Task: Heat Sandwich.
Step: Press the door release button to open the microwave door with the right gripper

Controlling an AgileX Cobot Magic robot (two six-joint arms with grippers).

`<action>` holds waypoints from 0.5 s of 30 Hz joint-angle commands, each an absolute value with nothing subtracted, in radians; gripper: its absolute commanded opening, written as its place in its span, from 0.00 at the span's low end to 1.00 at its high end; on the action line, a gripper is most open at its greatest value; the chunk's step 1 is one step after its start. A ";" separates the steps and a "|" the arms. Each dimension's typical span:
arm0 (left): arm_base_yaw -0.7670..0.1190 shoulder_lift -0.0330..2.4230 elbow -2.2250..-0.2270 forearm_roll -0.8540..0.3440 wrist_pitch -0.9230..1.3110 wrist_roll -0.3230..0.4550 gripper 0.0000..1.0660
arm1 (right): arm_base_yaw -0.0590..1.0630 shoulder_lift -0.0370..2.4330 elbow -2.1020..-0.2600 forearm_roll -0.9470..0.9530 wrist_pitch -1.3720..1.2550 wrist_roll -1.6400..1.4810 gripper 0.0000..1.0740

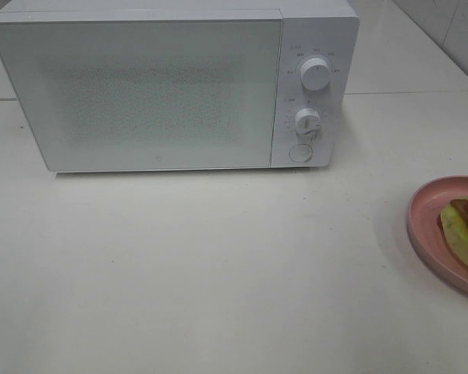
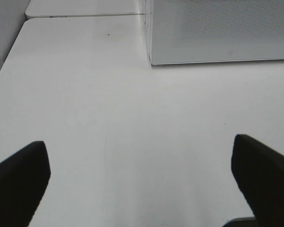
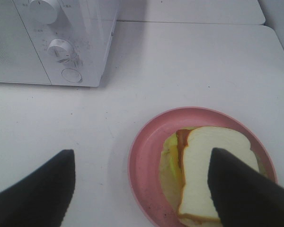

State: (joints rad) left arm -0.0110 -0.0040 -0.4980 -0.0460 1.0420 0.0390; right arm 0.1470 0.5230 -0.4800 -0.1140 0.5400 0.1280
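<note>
One sandwich [image 3: 196, 161] lies on one pink plate [image 3: 144, 170] on the desk [image 1: 218, 273], right of one shut microwave [image 1: 156, 86]. Two tools, the left tool [image 2: 138, 147] and the right tool [image 3: 142, 155], are both wide open and empty.

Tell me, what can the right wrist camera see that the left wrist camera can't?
Only the right wrist view shows the sandwich on its pink plate, the microwave with its two knobs and round button, and the right fingers, spread apart. Only the left wrist view shows the microwave's bottom corner away from the knobs, and the left fingers, spread wide. Both show the white table and part of the microwave.
</note>
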 commanded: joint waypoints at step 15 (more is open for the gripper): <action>-0.012 -0.030 -0.494 -0.053 1.036 0.036 0.93 | 0.141 0.798 -0.477 -0.115 0.247 0.125 0.70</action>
